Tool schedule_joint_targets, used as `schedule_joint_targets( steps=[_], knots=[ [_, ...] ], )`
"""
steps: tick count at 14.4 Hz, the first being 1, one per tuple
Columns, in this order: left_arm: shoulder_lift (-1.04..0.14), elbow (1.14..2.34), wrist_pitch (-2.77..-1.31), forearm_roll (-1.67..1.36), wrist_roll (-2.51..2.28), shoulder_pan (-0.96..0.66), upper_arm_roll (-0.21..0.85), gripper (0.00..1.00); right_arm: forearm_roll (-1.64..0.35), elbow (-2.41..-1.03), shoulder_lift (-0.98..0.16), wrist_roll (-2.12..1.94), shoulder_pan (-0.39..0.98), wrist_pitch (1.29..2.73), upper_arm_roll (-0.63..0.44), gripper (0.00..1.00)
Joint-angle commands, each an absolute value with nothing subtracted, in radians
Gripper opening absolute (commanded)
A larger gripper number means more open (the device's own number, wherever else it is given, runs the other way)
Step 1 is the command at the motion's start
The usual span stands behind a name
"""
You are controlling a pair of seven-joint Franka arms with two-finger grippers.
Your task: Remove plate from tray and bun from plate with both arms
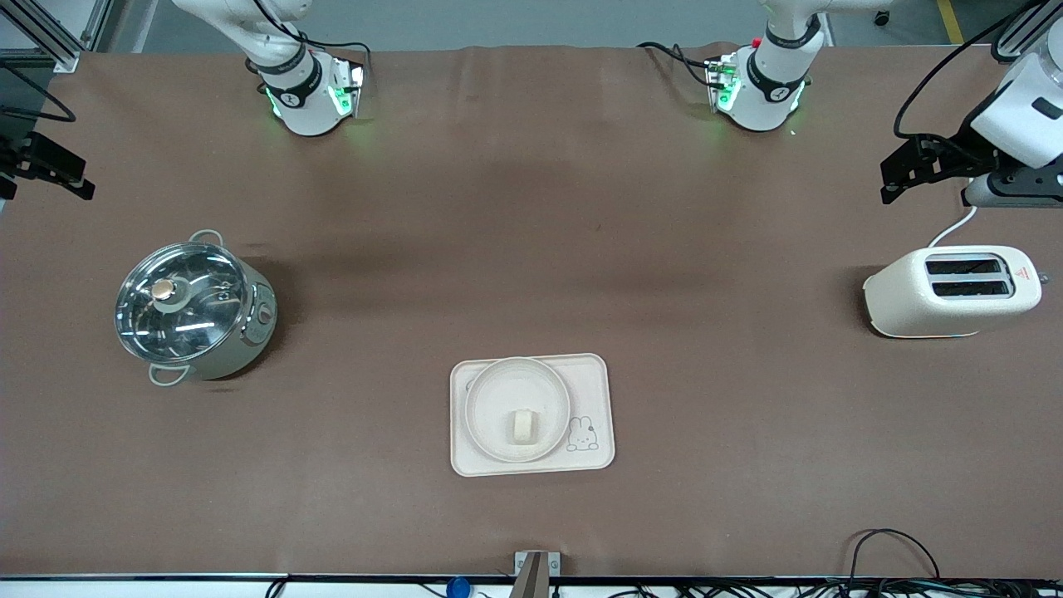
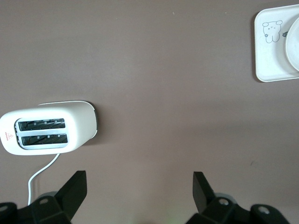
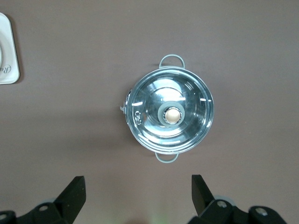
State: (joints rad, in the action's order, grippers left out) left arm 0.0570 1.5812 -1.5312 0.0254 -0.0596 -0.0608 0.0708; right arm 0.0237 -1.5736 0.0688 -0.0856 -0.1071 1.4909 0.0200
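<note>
Both tools, left and right, spread empty; bun on plate (on tray).

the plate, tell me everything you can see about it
The plate is a round, shallow, cream-white dish with a raised rim, plastic or ceramic by its look. It lies flat and upright on the rectangular cream tray, filling most of the tray toward the right arm's end and leaving the rabbit drawing uncovered. The small pale bun sits in it, nearer the front camera than its centre. No hand touches it; the left wrist view shows only its edge.
</note>
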Motion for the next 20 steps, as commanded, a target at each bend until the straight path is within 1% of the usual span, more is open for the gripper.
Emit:
schedule_joint_targets(
  steps=[1,20],
  knots=[
    [0.049,1.562,-1.529,0.006,-0.04,-0.058,0.069,1.0,0.011,-1.623,0.101,-0.092,-0.113,1.52,0.02,1.0],
    [0.028,1.548,-1.529,0.006,-0.043,-0.052,0.069,1.0,0.009,-1.625,0.101,-0.092,-0.112,1.505,0.02,1.0]
  ],
)
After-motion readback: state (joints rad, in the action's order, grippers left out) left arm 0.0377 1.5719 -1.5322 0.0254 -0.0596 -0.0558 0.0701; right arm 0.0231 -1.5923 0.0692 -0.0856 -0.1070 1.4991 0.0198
